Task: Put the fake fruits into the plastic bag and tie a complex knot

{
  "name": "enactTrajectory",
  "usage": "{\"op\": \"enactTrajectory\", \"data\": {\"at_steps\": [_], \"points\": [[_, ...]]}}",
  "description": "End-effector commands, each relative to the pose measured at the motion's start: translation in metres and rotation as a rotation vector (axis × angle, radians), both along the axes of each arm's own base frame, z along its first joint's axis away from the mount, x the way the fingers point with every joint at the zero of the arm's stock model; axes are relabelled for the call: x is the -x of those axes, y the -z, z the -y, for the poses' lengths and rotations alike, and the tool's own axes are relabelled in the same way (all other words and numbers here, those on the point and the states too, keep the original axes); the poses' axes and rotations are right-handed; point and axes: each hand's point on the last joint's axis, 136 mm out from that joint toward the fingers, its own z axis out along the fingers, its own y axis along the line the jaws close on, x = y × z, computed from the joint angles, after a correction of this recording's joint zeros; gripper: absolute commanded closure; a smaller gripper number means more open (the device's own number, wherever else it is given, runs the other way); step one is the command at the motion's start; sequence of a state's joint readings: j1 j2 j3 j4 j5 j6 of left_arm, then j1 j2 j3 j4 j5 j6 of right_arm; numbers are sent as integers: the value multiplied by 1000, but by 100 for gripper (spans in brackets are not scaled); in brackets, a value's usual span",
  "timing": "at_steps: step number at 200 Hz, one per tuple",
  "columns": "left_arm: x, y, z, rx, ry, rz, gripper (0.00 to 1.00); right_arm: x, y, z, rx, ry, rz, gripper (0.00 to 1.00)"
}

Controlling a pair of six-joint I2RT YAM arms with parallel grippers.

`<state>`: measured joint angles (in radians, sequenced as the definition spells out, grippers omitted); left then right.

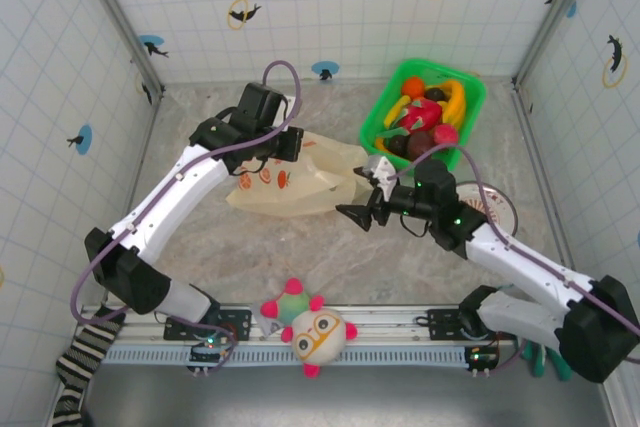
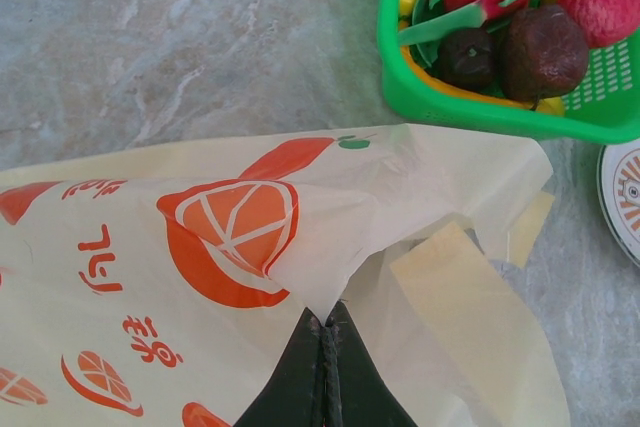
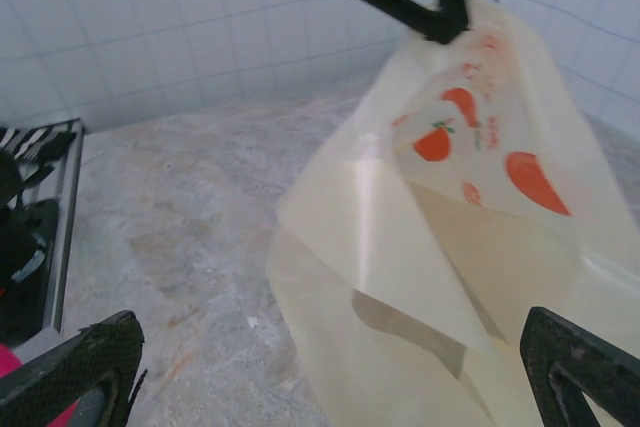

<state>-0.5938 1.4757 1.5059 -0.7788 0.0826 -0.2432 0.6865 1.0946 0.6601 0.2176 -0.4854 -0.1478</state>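
Near the centre, the left gripper (image 2: 325, 322) clamps its jaws on the rim of the thin cream fruit-printed plastic bag (image 2: 150, 237), likely to hold its mouth open. The right gripper (image 1: 368, 195) faces it, jaws wide apart.

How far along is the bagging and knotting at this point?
Done: nothing visible; the fake fruits sit in the green basket. In hand: the left gripper pinches an edge of the plastic bag, and the right gripper is open at its mouth. Left: loading and tying.
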Motion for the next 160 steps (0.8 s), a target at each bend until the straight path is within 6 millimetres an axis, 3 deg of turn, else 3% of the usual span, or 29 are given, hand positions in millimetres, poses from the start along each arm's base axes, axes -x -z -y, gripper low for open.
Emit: {"op": "enactTrajectory", "data": {"at_steps": [1,30,51,102,139,160], "points": [[-1,4,4,14,12,-15,100,2,-9,-22,32,-168,86,0],[-1,5,3,11,7,-18,100,-8,0,-45,35,-216,44,0],[-3,6,3,13,-7,-19,100,-5,7,-58,40,-242,2,0],[-16,3,1,10,-71,-2,100,43,51,-57,32,-217,-199,6],[-23,0,-1,2,-101,15,100,86,81,-53,46,-217,-270,5],[-22,2,-2,4,-103,12,100,95,92,-53,41,-220,-318,5]]}}
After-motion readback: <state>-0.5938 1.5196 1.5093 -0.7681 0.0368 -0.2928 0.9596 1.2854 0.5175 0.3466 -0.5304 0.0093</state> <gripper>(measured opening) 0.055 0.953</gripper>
